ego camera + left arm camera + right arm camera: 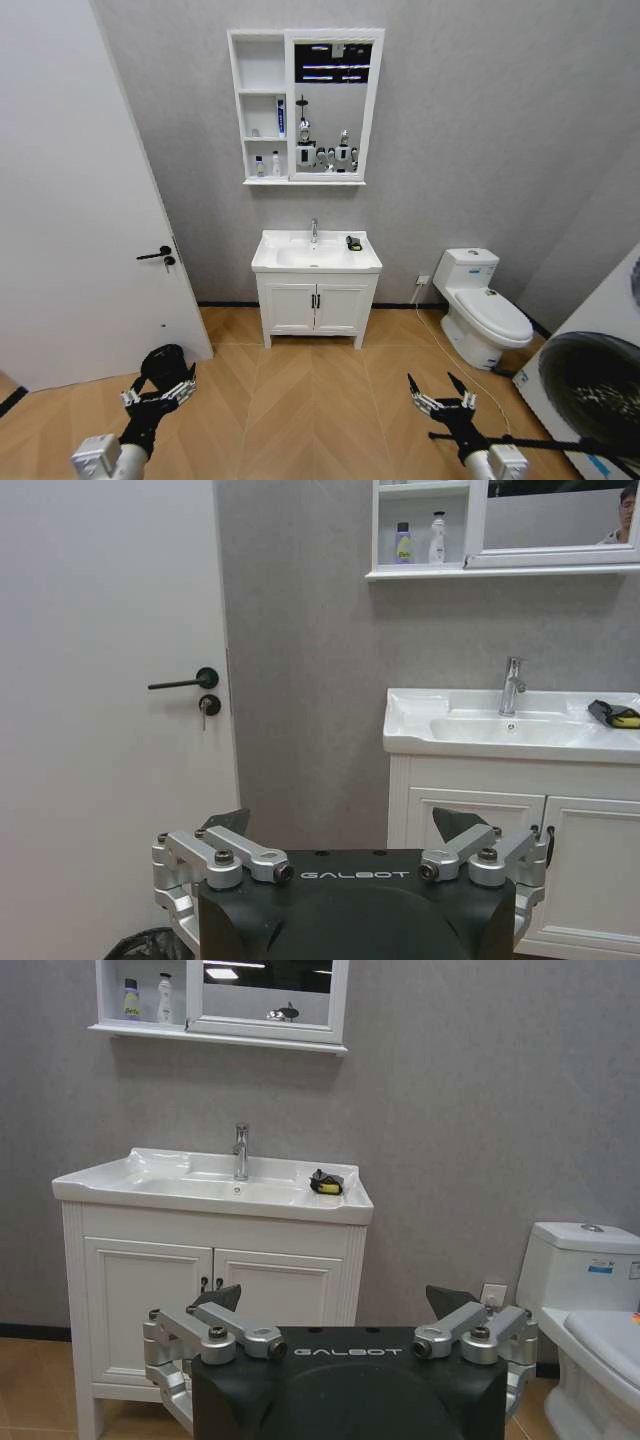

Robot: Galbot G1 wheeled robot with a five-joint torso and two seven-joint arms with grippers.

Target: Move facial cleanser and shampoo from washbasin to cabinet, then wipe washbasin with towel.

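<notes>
The white washbasin (268, 262) (410, 720) (100, 1185) stands against the far wall, well ahead of both grippers. On its right rim lies the black-and-yellow towel (353, 243) (615, 714) (327, 1183). Above hangs the cabinet (375, 100) with a mirror. A bottle with a yellow-green label (260, 166) (403, 543) (130, 998) and a white bottle (276, 164) (437, 538) (165, 997) stand on its lowest shelf; a blue tube (281, 117) stands one shelf higher. Which of these is the facial cleanser or the shampoo I cannot tell. My left gripper (160, 388) (342, 825) and right gripper (433, 383) (335, 1300) point ahead, higher than the washbasin top, open and holding nothing.
A white door with a black handle (155, 254) (185, 683) stands at the left, and a black-bagged bin (165, 362) sits by my left gripper. A white toilet (485, 310) (590, 1290) stands right of the vanity, a washing machine (590, 380) at the far right. Wooden floor lies open ahead.
</notes>
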